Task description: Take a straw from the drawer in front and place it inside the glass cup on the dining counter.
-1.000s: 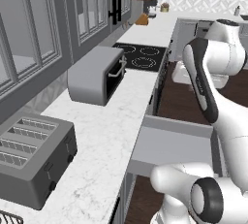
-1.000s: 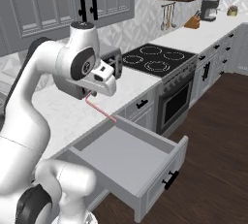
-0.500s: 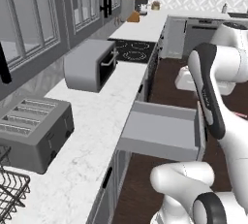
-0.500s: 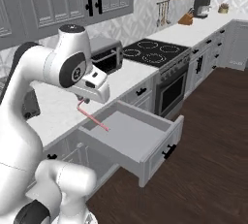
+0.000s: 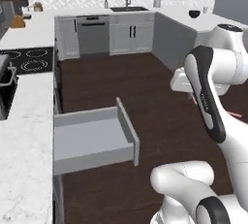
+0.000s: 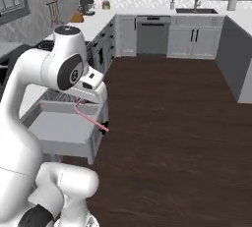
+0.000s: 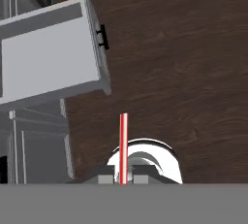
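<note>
My gripper (image 7: 123, 178) is shut on the straw (image 7: 123, 143), a thin reddish-pink tube that sticks straight out between the fingertips. In the right base view the straw (image 6: 92, 119) slants down from the hand over the front edge of the drawer (image 6: 59, 128). The drawer (image 5: 89, 138) stands pulled out and its light-grey box looks empty. Its black bar handle (image 7: 102, 37) faces the dark floor. A white counter on a grey base (image 5: 213, 22) at the far right carries a dark bowl (image 5: 194, 13). The glass cup is too small to tell.
A dark wooden floor (image 6: 172, 113) spreads between the cabinet rows. At the back runs a counter with a sink (image 5: 127, 8) and a dishwasher (image 5: 94, 35). A black cooktop (image 5: 26, 59) lies on the left worktop.
The whole picture has swung round: the base has turned away from the toaster worktop toward the open floor. The straw stays in my shut gripper, now past the drawer's front.
</note>
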### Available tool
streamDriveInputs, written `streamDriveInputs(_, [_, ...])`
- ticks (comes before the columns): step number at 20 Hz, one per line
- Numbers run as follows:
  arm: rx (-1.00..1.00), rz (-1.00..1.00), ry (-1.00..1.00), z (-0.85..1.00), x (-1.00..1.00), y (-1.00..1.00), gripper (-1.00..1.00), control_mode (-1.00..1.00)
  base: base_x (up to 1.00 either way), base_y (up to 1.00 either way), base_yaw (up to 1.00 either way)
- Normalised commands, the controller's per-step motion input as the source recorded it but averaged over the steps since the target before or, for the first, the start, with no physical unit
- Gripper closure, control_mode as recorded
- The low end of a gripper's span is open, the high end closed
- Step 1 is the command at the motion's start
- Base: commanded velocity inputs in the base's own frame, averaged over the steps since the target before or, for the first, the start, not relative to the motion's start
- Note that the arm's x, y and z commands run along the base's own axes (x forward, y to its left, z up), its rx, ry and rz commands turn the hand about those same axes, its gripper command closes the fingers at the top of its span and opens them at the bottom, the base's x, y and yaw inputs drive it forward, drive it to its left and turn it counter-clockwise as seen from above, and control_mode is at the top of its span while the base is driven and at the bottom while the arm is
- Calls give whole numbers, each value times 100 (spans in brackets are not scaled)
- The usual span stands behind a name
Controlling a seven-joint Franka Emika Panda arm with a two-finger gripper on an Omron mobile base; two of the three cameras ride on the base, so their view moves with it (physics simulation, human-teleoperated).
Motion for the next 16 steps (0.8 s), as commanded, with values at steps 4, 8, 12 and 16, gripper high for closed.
streamDriveInputs(4, [0,0,0,0,0,0,100,100,0,-23,-89])
streamDriveInputs(8, [0,0,0,0,0,0,100,100,20,-47,-73])
streamDriveInputs(12, [0,0,0,0,0,0,100,100,93,-36,-43])
streamDriveInputs(16, [0,0,0,0,0,0,100,100,100,-19,-27])
